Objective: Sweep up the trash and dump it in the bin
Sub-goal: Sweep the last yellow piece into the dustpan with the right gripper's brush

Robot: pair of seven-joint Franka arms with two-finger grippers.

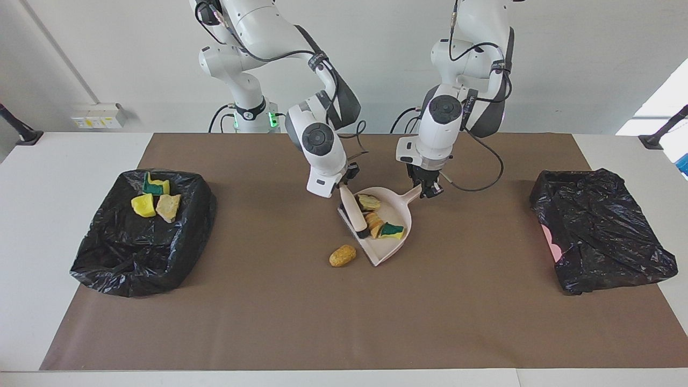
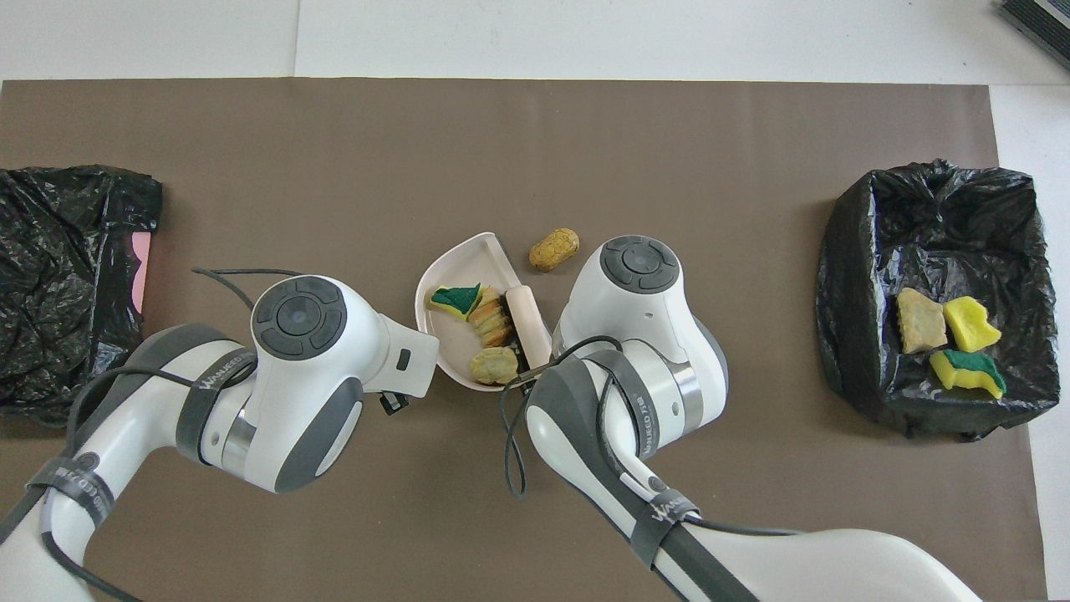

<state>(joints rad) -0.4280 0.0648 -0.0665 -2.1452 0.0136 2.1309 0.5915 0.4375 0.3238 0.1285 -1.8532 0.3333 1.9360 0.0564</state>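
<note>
A pale pink dustpan (image 1: pixel 396 213) (image 2: pixel 447 344) lies mid-mat, and my left gripper (image 1: pixel 431 189) is shut on its handle. My right gripper (image 1: pixel 344 185) is shut on a cream-handled brush (image 1: pixel 353 210) (image 2: pixel 526 319) whose bristles rest inside the pan. Three pieces of trash lie in the pan: a tan chunk (image 1: pixel 368 202) (image 2: pixel 495 365), an orange one (image 1: pixel 373 221) (image 2: pixel 491 313) and a green-faced one (image 1: pixel 392 231) (image 2: pixel 455 299). An orange-brown chunk (image 1: pixel 342 256) (image 2: pixel 553 249) sits on the mat just outside the pan's mouth. In the overhead view both wrists hide the grippers.
The black-lined bin (image 1: pixel 134 269) (image 2: pixel 853 251) at the right arm's end holds three chunks (image 1: pixel 156 200) (image 2: pixel 949 339). A crumpled black bag (image 1: pixel 602 231) (image 2: pixel 67 267) with pink showing lies at the left arm's end. A brown mat (image 1: pixel 344 322) covers the table.
</note>
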